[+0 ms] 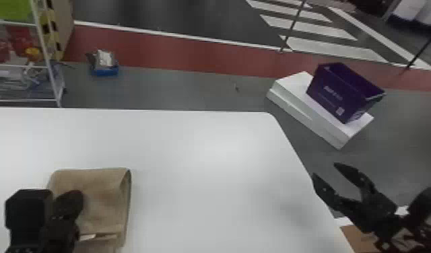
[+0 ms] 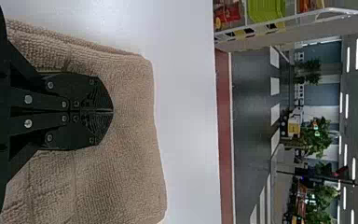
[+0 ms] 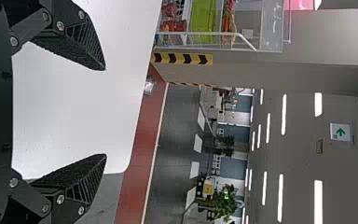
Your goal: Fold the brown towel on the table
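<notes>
Here, one wrist view shows the left tool [image 1: 73, 198] closed over the towel [image 2: 130, 121], the other the right tool [image 1: 326, 169] wide.

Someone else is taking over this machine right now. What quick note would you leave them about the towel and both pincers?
Left pincer: shut, over the towel; I can't tell whether it touches.
Right pincer: open and empty, out by the table's right edge.
Brown towel: on the left part of the white table, near the robot.
Done: the towel is folded into a layered bundle.
Left: probably just sliding it into place, then backing the left pincer away; whether another fold is wanted, I can't tell.
</notes>
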`<state>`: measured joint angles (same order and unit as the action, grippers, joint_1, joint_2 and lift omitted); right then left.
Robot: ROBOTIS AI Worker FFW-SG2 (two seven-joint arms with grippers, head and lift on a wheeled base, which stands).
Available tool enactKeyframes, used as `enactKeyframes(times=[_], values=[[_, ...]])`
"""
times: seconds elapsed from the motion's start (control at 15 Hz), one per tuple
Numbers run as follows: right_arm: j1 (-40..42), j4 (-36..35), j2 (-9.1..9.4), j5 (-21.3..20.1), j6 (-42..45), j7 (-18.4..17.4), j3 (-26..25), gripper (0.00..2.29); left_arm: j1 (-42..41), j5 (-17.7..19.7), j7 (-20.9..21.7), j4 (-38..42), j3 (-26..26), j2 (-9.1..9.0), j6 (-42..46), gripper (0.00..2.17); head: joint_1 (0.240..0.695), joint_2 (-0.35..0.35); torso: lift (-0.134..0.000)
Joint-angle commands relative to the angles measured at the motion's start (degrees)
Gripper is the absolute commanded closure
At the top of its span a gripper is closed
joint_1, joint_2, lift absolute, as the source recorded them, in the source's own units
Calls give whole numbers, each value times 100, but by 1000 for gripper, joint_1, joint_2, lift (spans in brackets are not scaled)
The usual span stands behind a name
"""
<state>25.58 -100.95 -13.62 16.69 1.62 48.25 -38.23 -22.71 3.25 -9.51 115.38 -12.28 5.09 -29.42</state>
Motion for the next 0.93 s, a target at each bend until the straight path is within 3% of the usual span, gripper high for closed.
enactKeyframes(times=[0.0,0.27,0.87], values=[[0,6,0,1,0,0,0,262,-58,44,-43,-7,183,0,150,1980,695,-350,-124],[-9,-3,9,1,-18,-9,18,262,-234,255,107,98,569,0,168,1980,695,-350,-124],[-44,-38,35,159,-70,-9,-26,228,-805,554,362,1030,420,0,291,1976,695,-350,-124]])
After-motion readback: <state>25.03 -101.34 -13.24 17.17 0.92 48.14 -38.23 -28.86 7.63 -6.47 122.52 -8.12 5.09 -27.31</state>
